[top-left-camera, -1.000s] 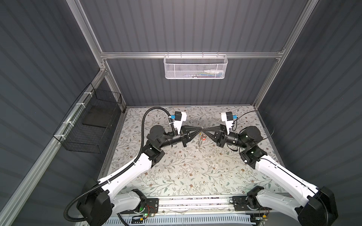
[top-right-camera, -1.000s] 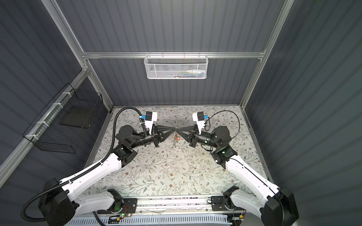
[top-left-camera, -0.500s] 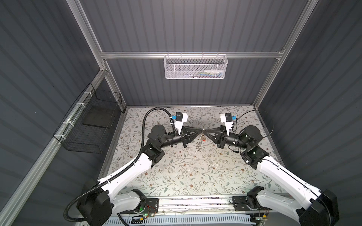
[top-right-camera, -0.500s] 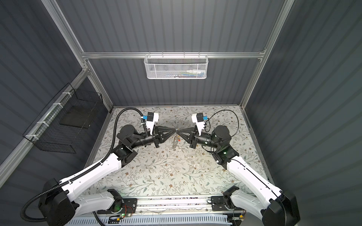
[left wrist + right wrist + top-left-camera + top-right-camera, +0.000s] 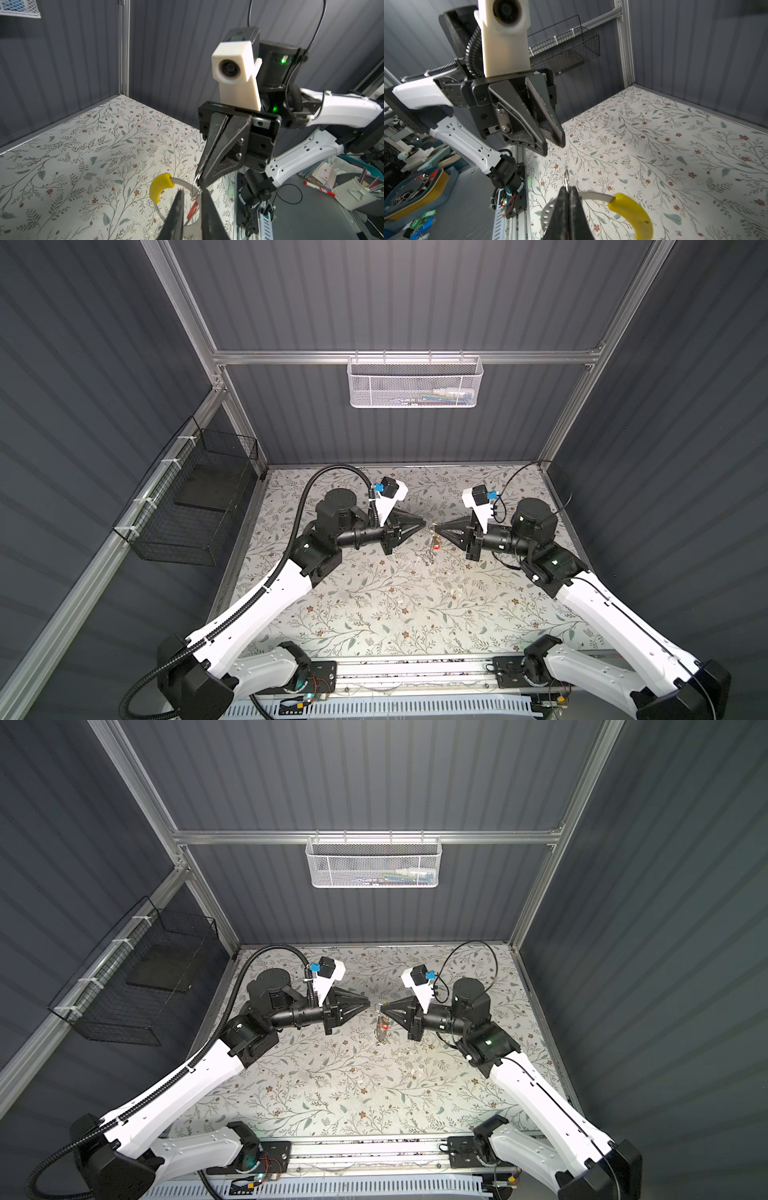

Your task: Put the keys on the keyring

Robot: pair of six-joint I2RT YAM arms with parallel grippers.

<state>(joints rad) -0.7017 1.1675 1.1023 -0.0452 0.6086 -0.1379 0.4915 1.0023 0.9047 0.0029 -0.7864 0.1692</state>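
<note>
Backing off, my left claw [image 5: 192,195] has parted slightly and grips nothing. My right claw [image 5: 568,190] stays clamped on the keyring [image 5: 593,196], holding it above the bench [image 5: 374,605] so the keys [image 5: 192,208] hang freely beneath. They seem threaded on, which is likely why I let go.

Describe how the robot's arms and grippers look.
The left arm and right arm have white shells and black joints. The left gripper and right gripper are black with tapered triangular fingers, topped by white camera housings. A ribbed black conduit follows the left arm.
</note>
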